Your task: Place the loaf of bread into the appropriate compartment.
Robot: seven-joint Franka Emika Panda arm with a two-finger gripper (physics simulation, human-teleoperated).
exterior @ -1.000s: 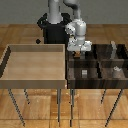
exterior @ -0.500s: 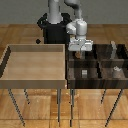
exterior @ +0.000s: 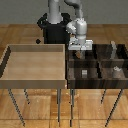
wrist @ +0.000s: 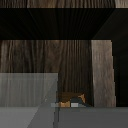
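Observation:
The loaf of bread shows in the wrist view as a tiny brown lump held at my fingertips, above dark wood planks. A see-through grey block fills the corner beside it. In the exterior view my gripper hangs over the back compartment at the left end of the dark compartment tray, shut on the loaf. There the loaf is only a brownish speck between the fingers. A lighter wooden divider runs beside the compartment floor below.
A large pale wood tray stands on thin legs at the exterior view's left, touching the dark tray. Small grey blocks sit in other compartments, one in front and one toward the right. The robot base is behind.
My gripper has moved a little toward the exterior view's right, carrying the loaf further over the dark tray.

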